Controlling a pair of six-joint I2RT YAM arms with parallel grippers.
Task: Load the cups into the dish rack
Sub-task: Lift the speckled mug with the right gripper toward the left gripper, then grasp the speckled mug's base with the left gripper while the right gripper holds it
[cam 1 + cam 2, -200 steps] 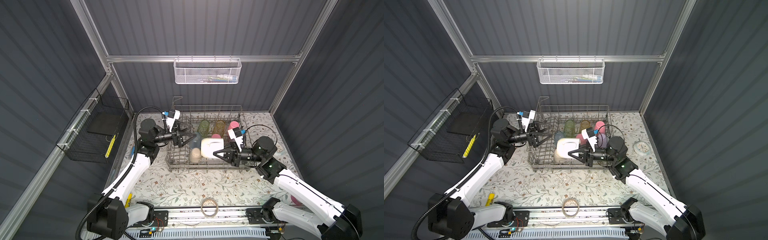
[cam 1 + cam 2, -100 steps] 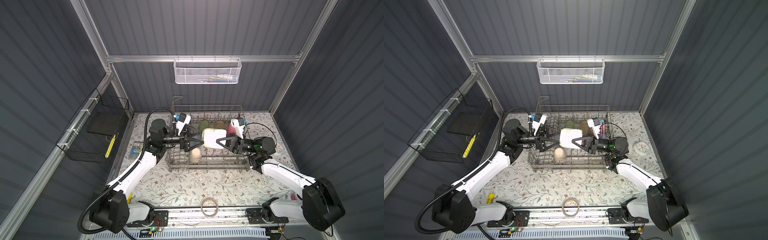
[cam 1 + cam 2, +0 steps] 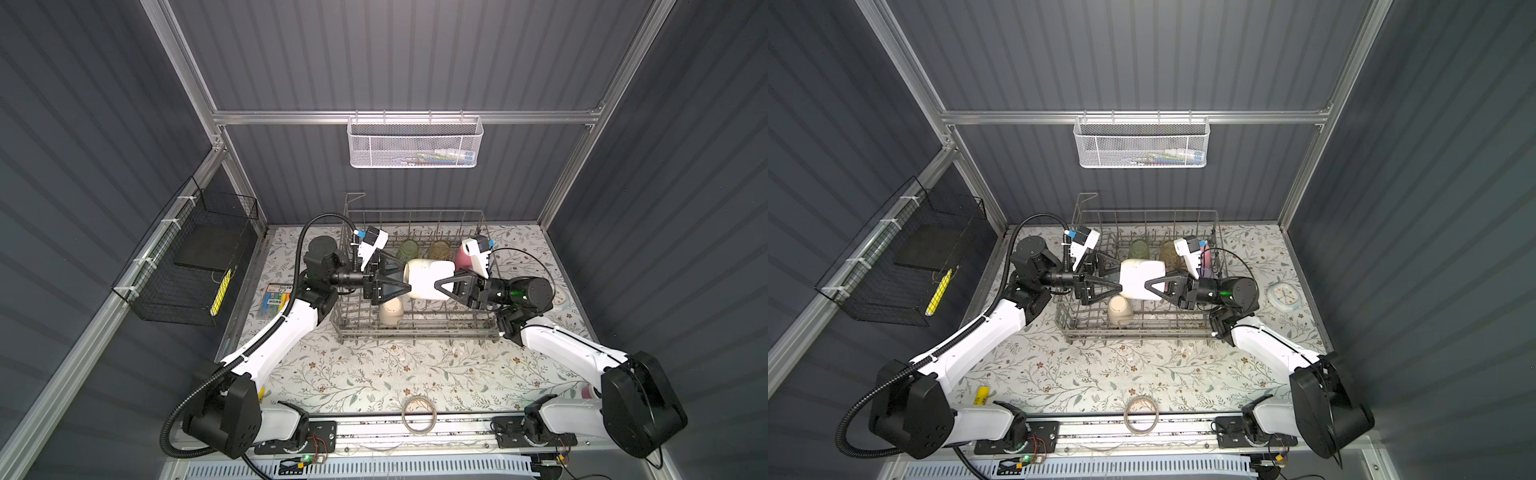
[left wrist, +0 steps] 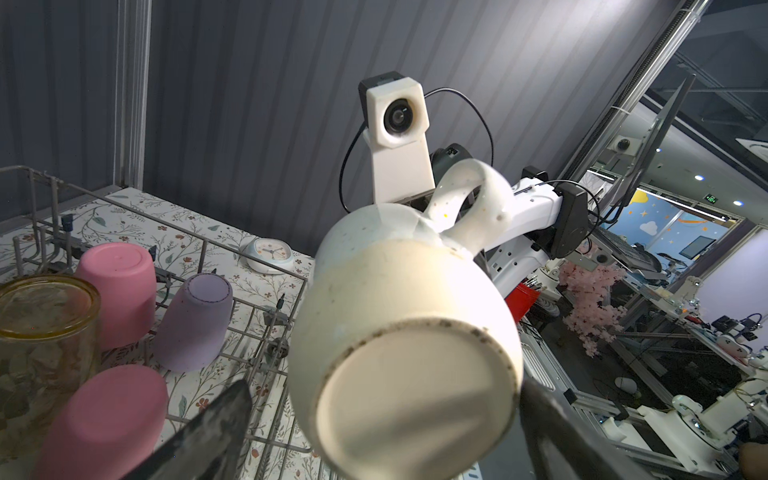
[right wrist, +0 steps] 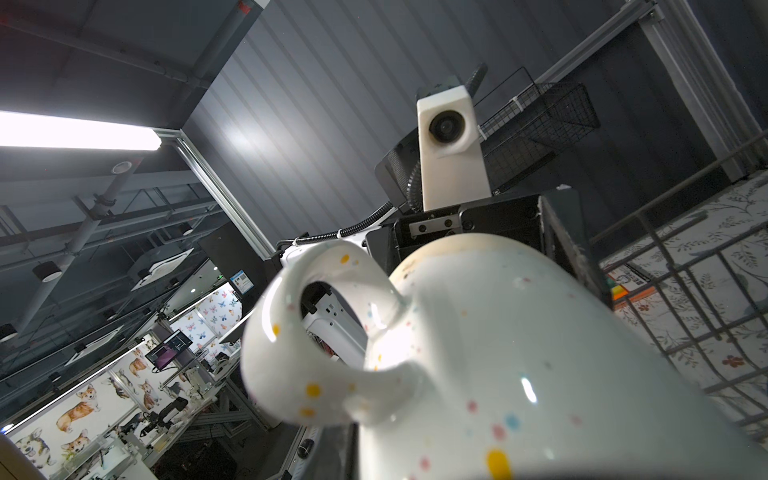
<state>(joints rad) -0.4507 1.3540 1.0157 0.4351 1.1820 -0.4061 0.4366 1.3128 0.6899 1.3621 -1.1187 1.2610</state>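
A white handled mug (image 3: 428, 279) (image 3: 1142, 279) hangs on its side above the grey wire dish rack (image 3: 415, 328) (image 3: 1133, 330). My right gripper (image 3: 440, 282) is shut on its rim end. My left gripper (image 3: 406, 277) (image 4: 382, 436) is open, one finger on each side of the mug's base (image 4: 407, 345). The mug's handle (image 5: 316, 332) points upward. In the rack a beige cup (image 3: 390, 312) lies near the front. A green tumbler (image 3: 408, 248), an amber one (image 4: 41, 328), two pink cups (image 4: 116, 291) (image 4: 104, 424) and a lilac cup (image 4: 195, 324) stand upside down.
A white mesh basket (image 3: 415, 145) hangs on the back wall and a black wire basket (image 3: 187, 266) on the left wall. A tape ring (image 3: 419, 419) lies at the front edge. A round clock-like thing (image 3: 1283, 297) sits right of the rack, a marker pack (image 3: 276, 299) left of it.
My right gripper has lifted the sideways mug a little higher and turned it slightly. My left gripper has moved right until its open fingers straddle the mug's base.
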